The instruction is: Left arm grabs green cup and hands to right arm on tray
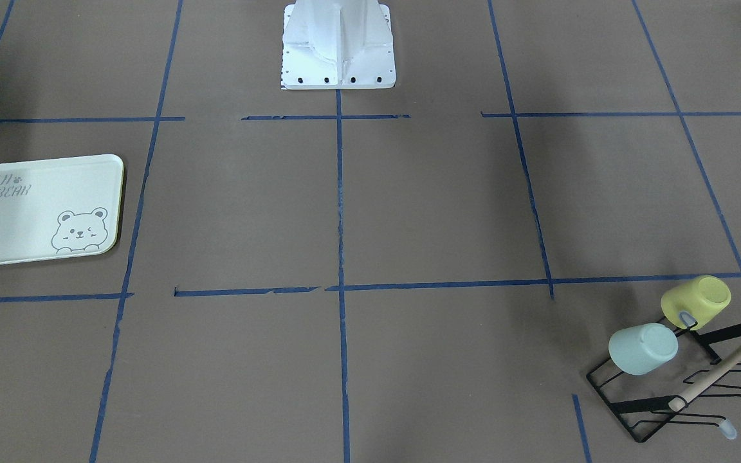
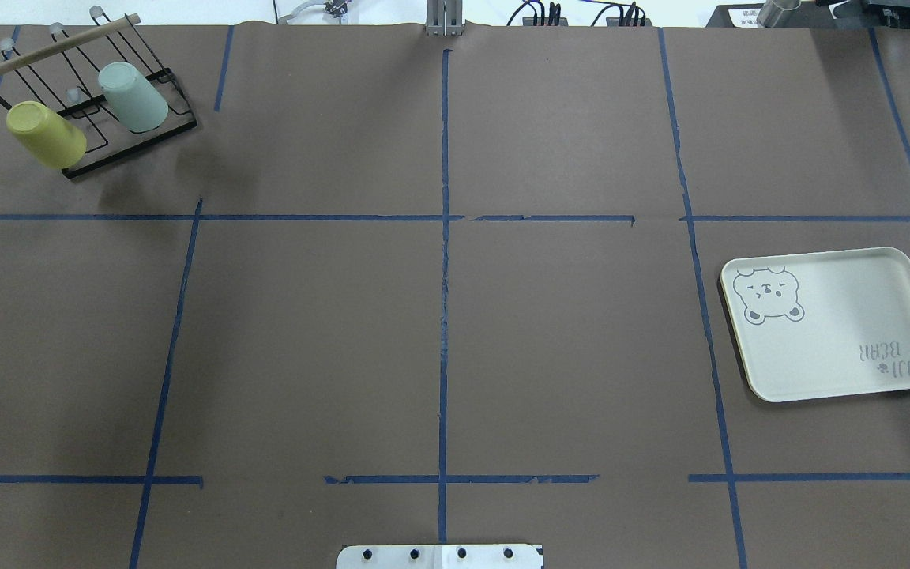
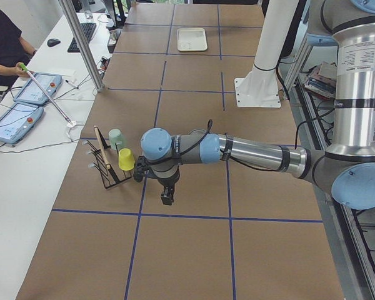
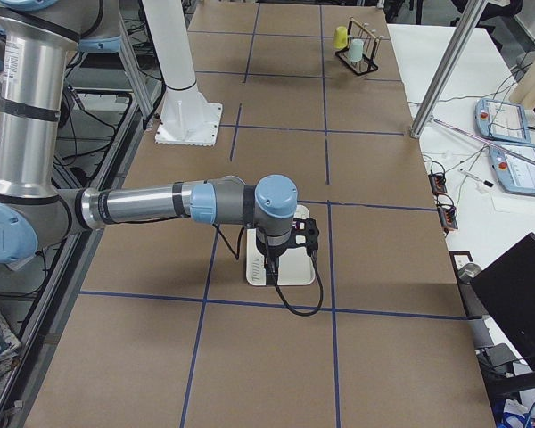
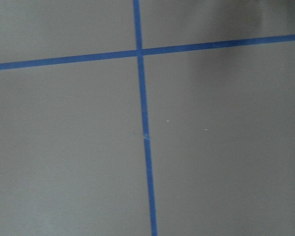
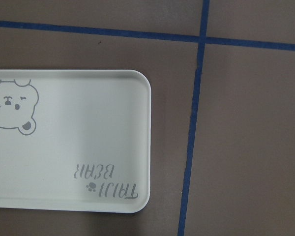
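- One table (image 2: 305, 340) is spreading under everything, flat and covered in matt brown paper, with blue tape lines (image 2: 445, 316) dividing it into a grid of rectangles
- Two arms are reaching out over it, both made of silver-grey metal tubes with rounded pale blue joint caps: the left arm (image 3: 250, 153) is stretching toward the rack, the right arm (image 4: 143, 203) toward the tray
- One tray (image 2: 842, 316) is lying flat on the right side, a smooth off-white rectangle with rounded corners, a grey bear drawing and lettering
- One black wire rack (image 2: 129, 148) is standing in the far left corner, with one wooden rod (image 2: 51, 48) running across its top
- Two smooth, tapered plastic tumblers are sitting upside down and tilted on the rack's prongs: the green cup (image 2: 133, 96), and one yellow cup (image 2: 46, 134) just to its left
- The left gripper (image 3: 167, 200) is pointing down over bare paper near the rack, apart from both cups; I cannot tell whether its fingers are spread or pressed together
- The right gripper (image 4: 269, 270) is hanging over the tray; there too I cannot tell
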You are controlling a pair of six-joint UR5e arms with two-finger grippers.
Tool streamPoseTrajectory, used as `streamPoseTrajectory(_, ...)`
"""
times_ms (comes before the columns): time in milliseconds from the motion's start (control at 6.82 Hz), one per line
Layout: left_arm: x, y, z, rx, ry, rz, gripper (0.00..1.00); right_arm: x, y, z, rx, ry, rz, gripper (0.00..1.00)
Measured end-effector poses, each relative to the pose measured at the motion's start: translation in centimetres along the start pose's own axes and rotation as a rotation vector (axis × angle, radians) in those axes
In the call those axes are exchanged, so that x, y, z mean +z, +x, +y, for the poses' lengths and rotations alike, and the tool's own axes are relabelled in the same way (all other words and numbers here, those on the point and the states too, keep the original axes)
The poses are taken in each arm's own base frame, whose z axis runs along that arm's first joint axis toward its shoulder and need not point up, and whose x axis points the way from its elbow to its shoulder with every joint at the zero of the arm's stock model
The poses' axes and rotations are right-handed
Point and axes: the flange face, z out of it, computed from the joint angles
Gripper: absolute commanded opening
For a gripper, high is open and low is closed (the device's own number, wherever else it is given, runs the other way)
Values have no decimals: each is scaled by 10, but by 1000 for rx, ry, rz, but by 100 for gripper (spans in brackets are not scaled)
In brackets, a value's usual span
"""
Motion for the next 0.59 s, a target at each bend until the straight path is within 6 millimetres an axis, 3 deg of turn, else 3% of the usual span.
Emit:
streamPoseTrajectory(293,-33,75,-65,-110,61,39,100,2,-6,-5,-63,45,-1,100)
streamPoseTrajectory(587,-35,170,-115,-249,55,60,100,3,-8,-6,-82,57,-7,100)
